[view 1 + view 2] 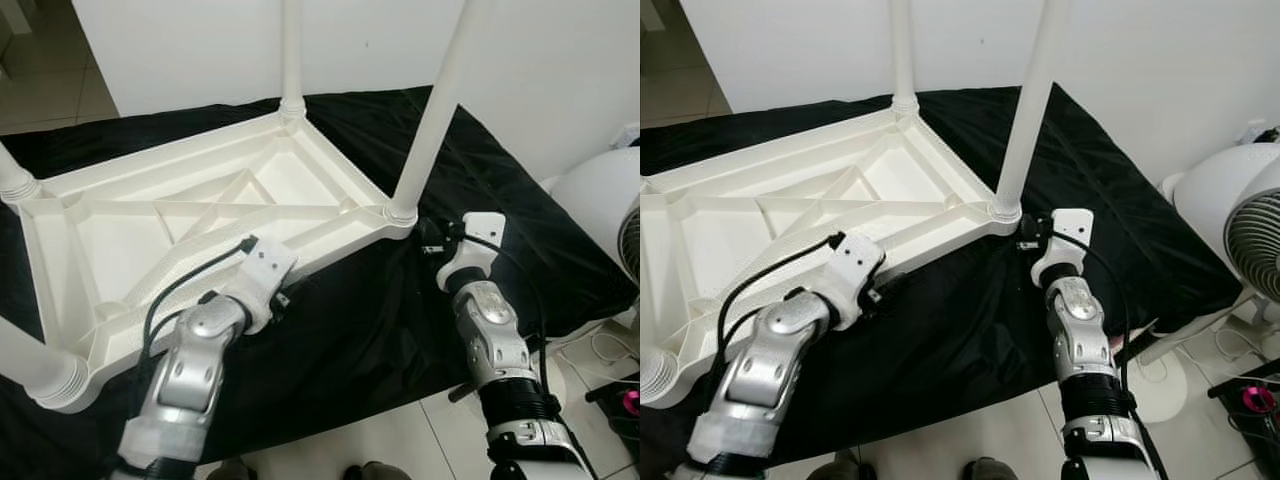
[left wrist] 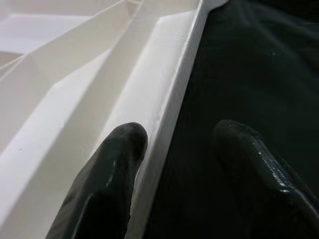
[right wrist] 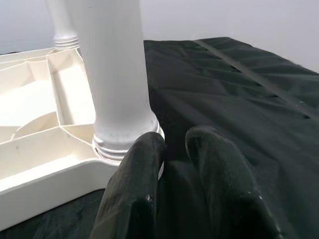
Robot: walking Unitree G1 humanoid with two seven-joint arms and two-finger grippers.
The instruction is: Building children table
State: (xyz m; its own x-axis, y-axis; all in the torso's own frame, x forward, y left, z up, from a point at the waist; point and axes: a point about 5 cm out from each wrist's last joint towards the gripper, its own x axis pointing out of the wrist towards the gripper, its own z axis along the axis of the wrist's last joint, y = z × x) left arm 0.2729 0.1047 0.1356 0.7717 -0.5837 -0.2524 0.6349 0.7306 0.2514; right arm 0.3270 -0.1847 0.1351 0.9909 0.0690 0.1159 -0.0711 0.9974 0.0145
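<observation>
1. We see the white plastic children's table lying upside down on the black cloth, legs up.
2. Our left tool straddles its near rim, fingers parted, gripping nothing.
3. Our right tool, slightly parted, touches the corner leg base.

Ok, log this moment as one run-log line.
stage: table top upside down on black cloth, legs fitted | left gripper: open, straddling near rim | right gripper: nearly closed, beside near-right leg base

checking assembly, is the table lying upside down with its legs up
Yes, the white plastic table lies ribbed underside up on the black cloth, legs pointing upward.
</observation>
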